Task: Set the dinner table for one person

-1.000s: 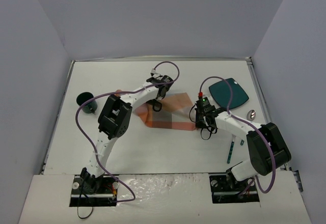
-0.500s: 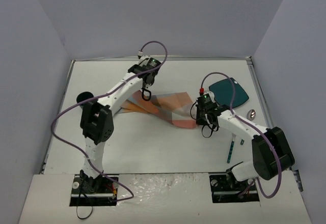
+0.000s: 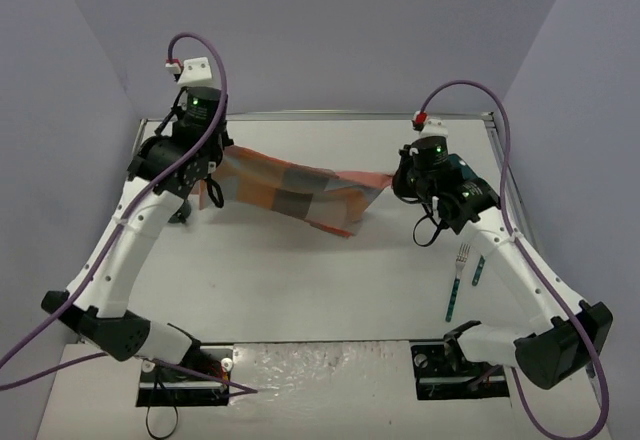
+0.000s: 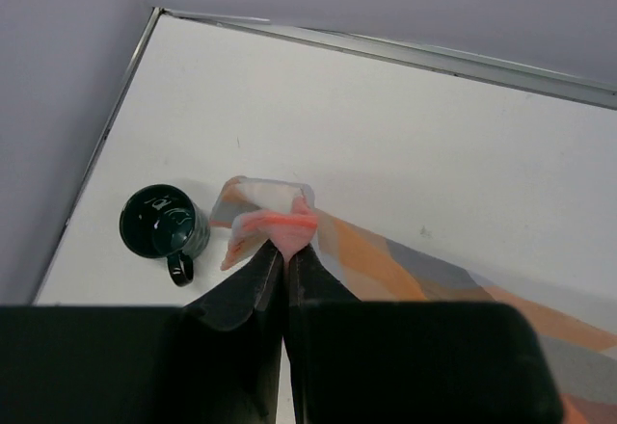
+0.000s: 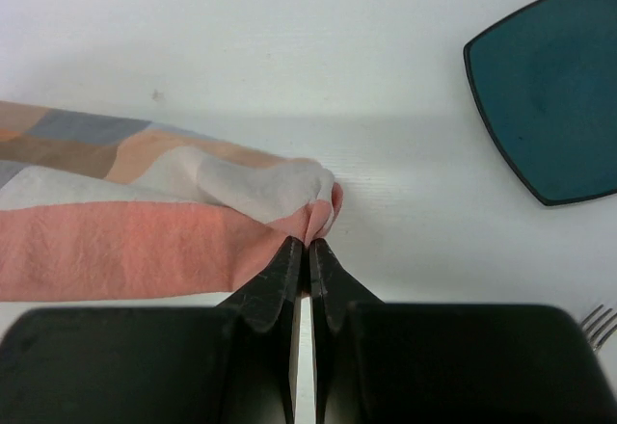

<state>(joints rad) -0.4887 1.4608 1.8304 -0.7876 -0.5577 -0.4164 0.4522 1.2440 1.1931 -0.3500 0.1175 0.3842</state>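
1. The step in hand looks like the placemat (image 3: 300, 198) getting spread out. It's lifted off the desk (image 3: 300, 290) and stretched between the two arms, sagging in the middle. Whether the lowest bit of cloth touches the desk can't be told.
2. One corner of the cloth is pinched tight by the left end effector (image 4: 286, 251), and the opposite corner is clamped by the right end effector (image 5: 308, 243). Both pairs of fingers are pressed together with only fabric between them.
3. The desk being set lies right under the hanging cloth. A mug (image 4: 162, 224) is parked near its far-left corner, a plate (image 5: 549, 96) at the far right, and a fork (image 3: 462, 257) nearer on the right.
4. Best guess for the next move: the cloth gets pulled taut and fully opened in the air, with both arms raised further and spread wider, and the tension held so no fold is left. Only once it's down on the desk should the corners be let go.
5. Care is needed on the left, since the mug sits just below that corner and could be brushed.
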